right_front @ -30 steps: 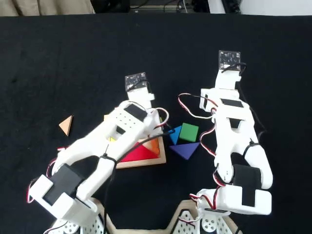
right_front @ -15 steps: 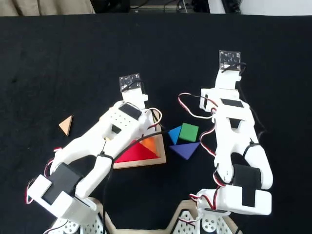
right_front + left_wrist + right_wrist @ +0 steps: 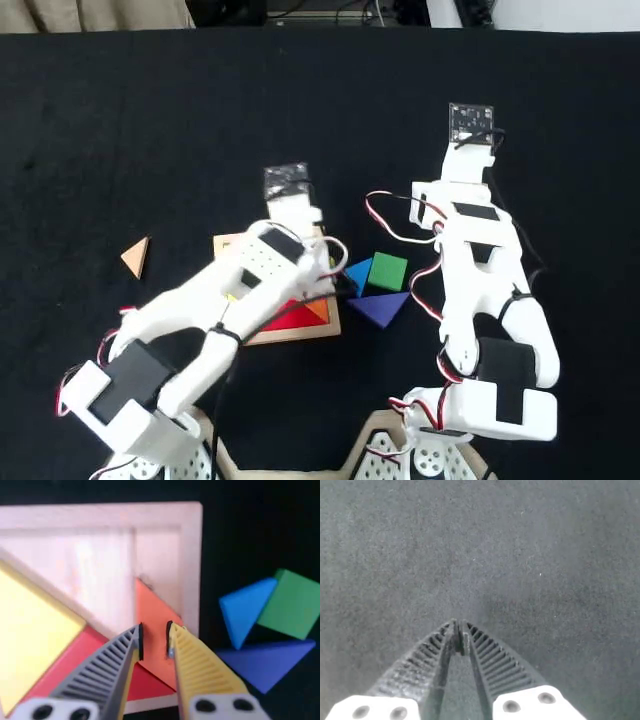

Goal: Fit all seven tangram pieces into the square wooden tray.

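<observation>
Right at the tray's inner corner, the left gripper (image 3: pixel 154 635) hangs low over the orange parallelogram (image 3: pixel 155 612), its grey and yellow fingers parted by only a narrow gap and closed on nothing. The orange parallelogram lies flat inside the square wooden tray (image 3: pixel 192 555), one edge against the tray's rim. Next to it in the tray sits the red triangle (image 3: pixel 75 660), and beyond that the yellow triangle (image 3: pixel 35 645); the rest of the tray floor is bare wood.

Just outside the tray, on the side nearest the right arm, three pieces cluster on the black surface (image 3: pixel 150 130): the blue triangle (image 3: pixel 245 607) touching the green square (image 3: pixel 292 605), with the purple triangle (image 3: pixel 265 660) just beside them. A tan triangle (image 3: pixel 135 256) lies alone, well apart from the tray on its opposite side.

The right gripper (image 3: pixel 458 635) has its fingertips pressed together, empty, over bare surface away from the tray.
</observation>
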